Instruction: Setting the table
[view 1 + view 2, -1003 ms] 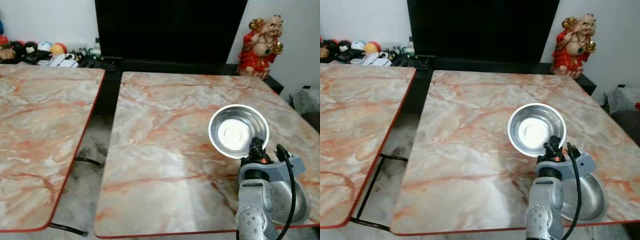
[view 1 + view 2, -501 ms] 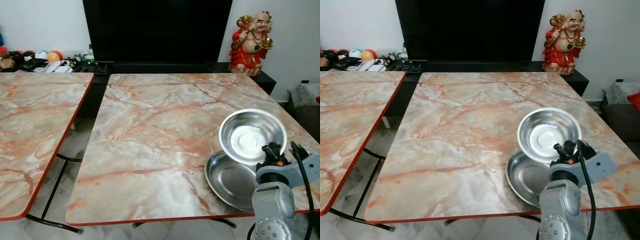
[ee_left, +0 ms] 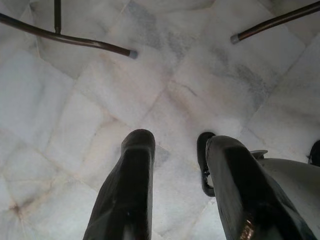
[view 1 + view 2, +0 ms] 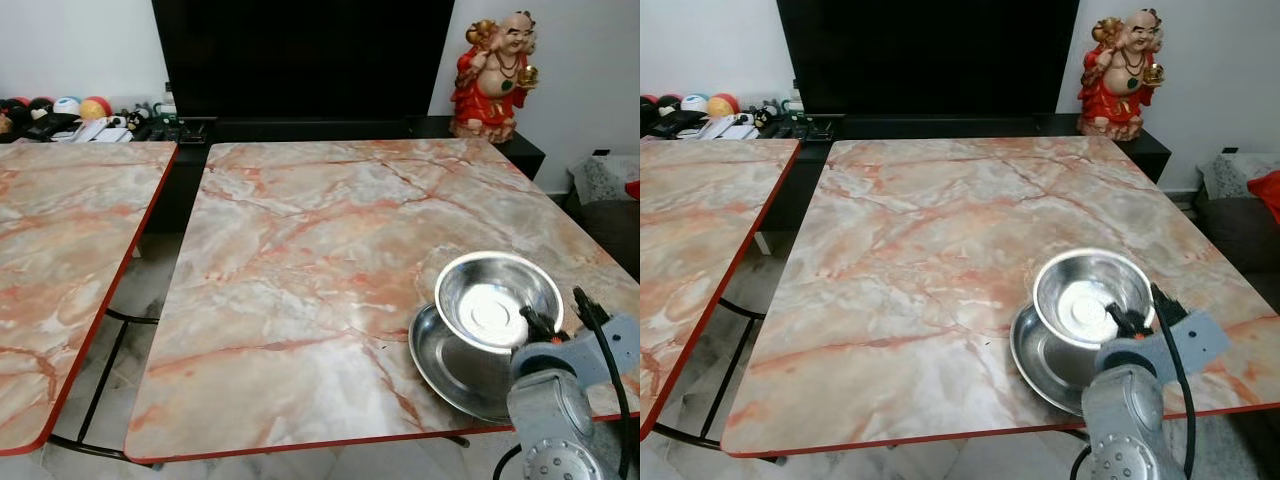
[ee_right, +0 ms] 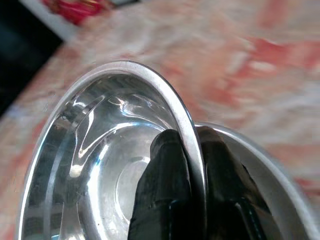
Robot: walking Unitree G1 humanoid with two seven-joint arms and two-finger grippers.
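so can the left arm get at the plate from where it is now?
Probably not. The left gripper hangs low, pointing at the floor, and the plate sits near the middle of the table's front edge under the bowl held by the right gripper.

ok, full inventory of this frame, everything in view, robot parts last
steel bowl: 1, silver, pinched at its rim by the right gripper, over the plate
steel plate: 1, silver, on the right table near the middle of its front edge
marble tables: 2, orange-veined with red edging, side by side with a gap between
figurine: 1, red and gold, on the dark cabinet behind the right table
black screen: 1, against the back wall
clutter of balls and small items: several, mixed colours, far left shelf
table legs: dark metal, on the pale tiled floor
right gripper: fingers either side of the bowl rim
left gripper: hanging idle over the floor, open
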